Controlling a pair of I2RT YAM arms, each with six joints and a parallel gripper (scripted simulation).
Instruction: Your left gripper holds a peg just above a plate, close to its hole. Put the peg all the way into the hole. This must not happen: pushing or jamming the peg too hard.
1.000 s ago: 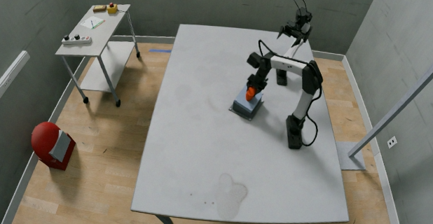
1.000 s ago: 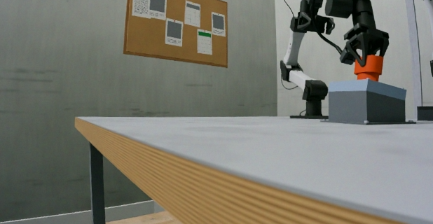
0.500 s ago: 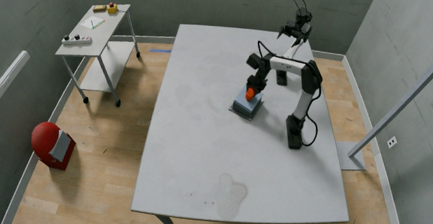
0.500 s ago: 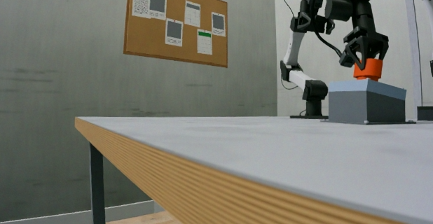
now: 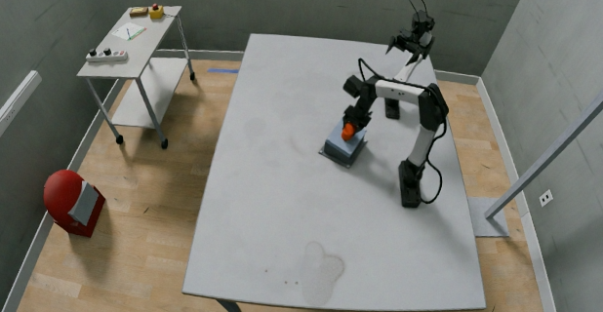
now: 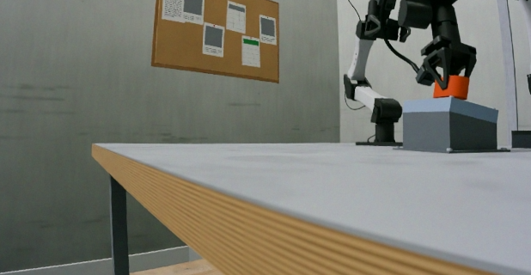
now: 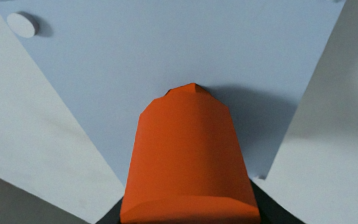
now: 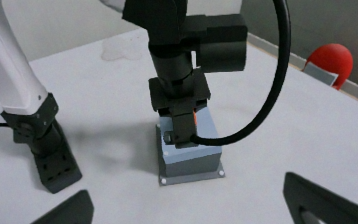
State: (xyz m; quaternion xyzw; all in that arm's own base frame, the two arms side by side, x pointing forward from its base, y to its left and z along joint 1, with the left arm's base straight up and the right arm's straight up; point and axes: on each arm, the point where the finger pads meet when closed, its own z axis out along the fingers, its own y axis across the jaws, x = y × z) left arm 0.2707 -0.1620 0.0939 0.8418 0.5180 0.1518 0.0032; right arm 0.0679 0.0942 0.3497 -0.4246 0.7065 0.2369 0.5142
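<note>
The orange peg (image 5: pixel 348 132) (image 6: pixel 452 88) (image 7: pixel 187 150) stands about upright on the raised blue-grey plate block (image 5: pixel 337 143) (image 6: pixel 425 131) (image 7: pixel 260 35) (image 8: pixel 192 166). My left gripper (image 6: pixel 456 81) is shut on the peg, its fingertips low beside the wide part. The peg's wide part is at or barely above the block's top; no narrower part shows below it in the exterior view. In the left wrist view the peg covers all of the hole, with no dark edge showing. My right gripper (image 8: pixel 185 190) is open and empty, away from the block.
The block has a thin base flange (image 8: pixel 190 178) with small bolts on the grey table (image 5: pixel 263 192). The left arm's base (image 5: pixel 410 187) and the right arm's base (image 5: pixel 391 109) stand along one table side. A black cable (image 8: pixel 260 117) loops beside the left arm.
</note>
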